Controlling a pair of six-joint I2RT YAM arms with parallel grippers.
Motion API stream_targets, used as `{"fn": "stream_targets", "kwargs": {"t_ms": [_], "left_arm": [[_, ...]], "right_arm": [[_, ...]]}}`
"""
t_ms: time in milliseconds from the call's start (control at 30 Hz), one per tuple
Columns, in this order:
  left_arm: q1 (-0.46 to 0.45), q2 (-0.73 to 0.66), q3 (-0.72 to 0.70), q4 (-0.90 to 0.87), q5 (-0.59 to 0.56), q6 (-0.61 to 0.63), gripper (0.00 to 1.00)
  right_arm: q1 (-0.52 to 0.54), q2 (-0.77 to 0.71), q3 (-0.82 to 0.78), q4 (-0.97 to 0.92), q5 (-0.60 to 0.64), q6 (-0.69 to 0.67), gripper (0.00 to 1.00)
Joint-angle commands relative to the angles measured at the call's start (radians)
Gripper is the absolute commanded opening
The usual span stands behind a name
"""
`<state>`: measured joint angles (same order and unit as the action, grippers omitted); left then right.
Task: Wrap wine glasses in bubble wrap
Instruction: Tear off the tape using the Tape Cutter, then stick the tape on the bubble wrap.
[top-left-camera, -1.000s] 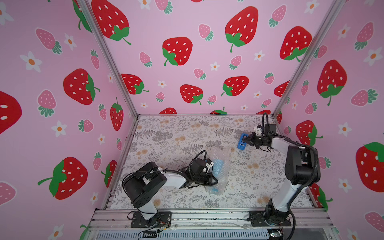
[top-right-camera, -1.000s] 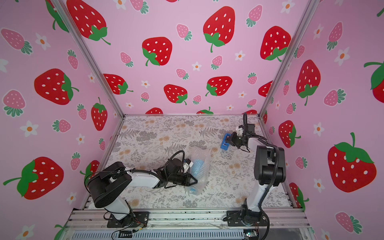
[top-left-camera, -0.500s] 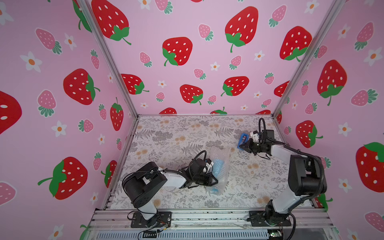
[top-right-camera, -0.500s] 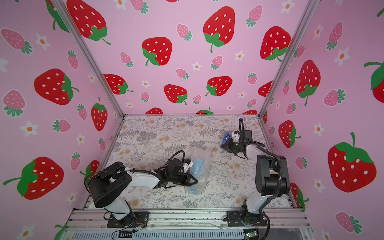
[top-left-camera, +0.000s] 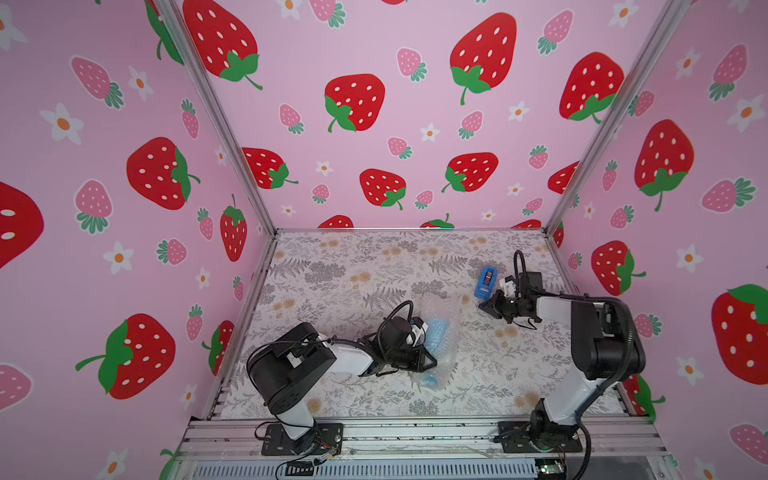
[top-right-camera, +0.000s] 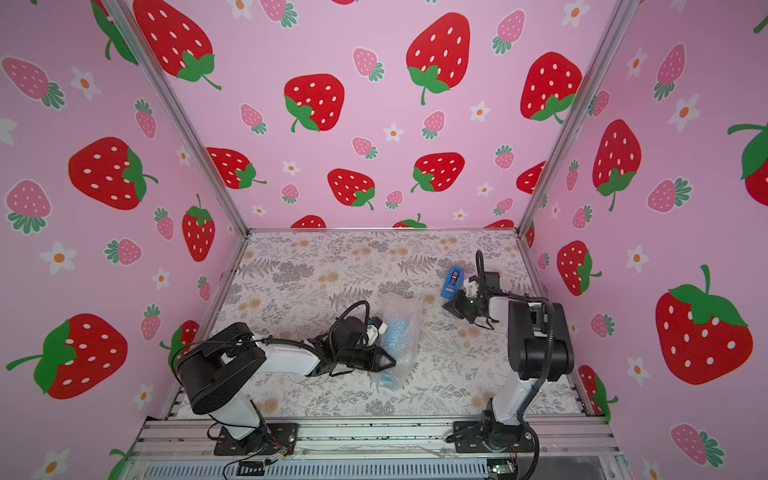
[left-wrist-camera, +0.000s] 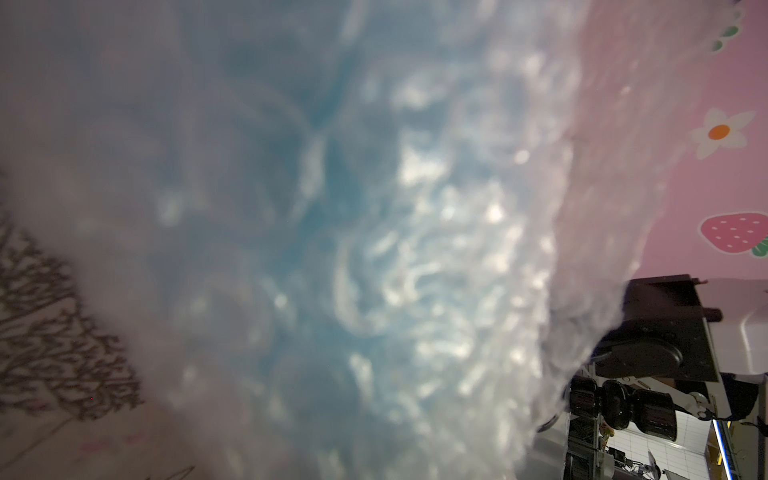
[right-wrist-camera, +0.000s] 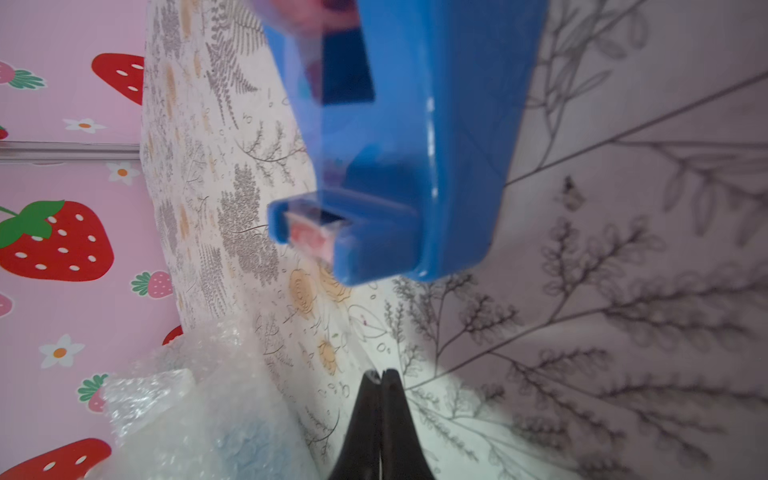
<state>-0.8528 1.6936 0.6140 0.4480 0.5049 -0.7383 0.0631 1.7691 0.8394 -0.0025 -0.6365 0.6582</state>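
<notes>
Jaws of the left gripper (top-left-camera: 432, 362) stood narrow, pinching the clear small-bubbled bubble wrap (top-left-camera: 444, 305) folded around the light blue plastic goblet (top-left-camera: 437, 332), which lay on the floral tabletop (top-left-camera: 332, 282). Those of the right gripper (right-wrist-camera: 380, 376) were pressed together on a thin strip of clear tape, near the glossy dark blue boxy tape dispenser (right-wrist-camera: 395, 145).

A robot-lab test booth. Pink strawberry-print wall panels (top-left-camera: 299, 54) on silver aluminium corner posts (top-left-camera: 219, 120) box in a grey floral-print table (top-left-camera: 332, 270). A black-and-white left robot arm (top-left-camera: 353, 357) and its twin right robot arm (top-left-camera: 552, 309) are bolted to a slotted aluminium rail (top-left-camera: 415, 432) along the near edge.
</notes>
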Motion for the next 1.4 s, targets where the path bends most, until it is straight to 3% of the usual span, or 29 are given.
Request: {"fn": "stream_targets", "kwargs": {"t_ms": [0, 433, 733, 1033, 1100, 1200, 1367], "left_arm": [[0.003, 0.037, -0.019, -0.044, -0.061, 0.023, 0.23], [0.004, 0.034, -0.013, -0.052, -0.058, 0.029, 0.23], [0.005, 0.023, -0.007, -0.063, -0.053, 0.045, 0.23], [0.035, -0.012, -0.014, -0.091, 0.007, 0.119, 0.23], [0.045, -0.029, -0.021, -0.105, 0.009, 0.133, 0.23], [0.067, -0.041, -0.033, -0.108, 0.032, 0.14, 0.23], [0.093, -0.054, -0.049, -0.115, 0.059, 0.153, 0.22]], "right_arm": [[-0.008, 0.02, -0.037, -0.048, 0.052, 0.012, 0.0], [-0.062, -0.006, -0.099, -0.059, 0.065, 0.039, 0.0], [-0.035, -0.211, -0.1, -0.053, -0.12, -0.084, 0.0], [0.167, -0.528, -0.063, -0.204, -0.295, -0.307, 0.0], [0.254, -0.586, -0.042, -0.282, -0.312, -0.376, 0.0], [0.391, -0.617, -0.011, -0.36, -0.32, -0.421, 0.0], [0.532, -0.605, 0.027, -0.512, -0.264, -0.499, 0.0]]}}
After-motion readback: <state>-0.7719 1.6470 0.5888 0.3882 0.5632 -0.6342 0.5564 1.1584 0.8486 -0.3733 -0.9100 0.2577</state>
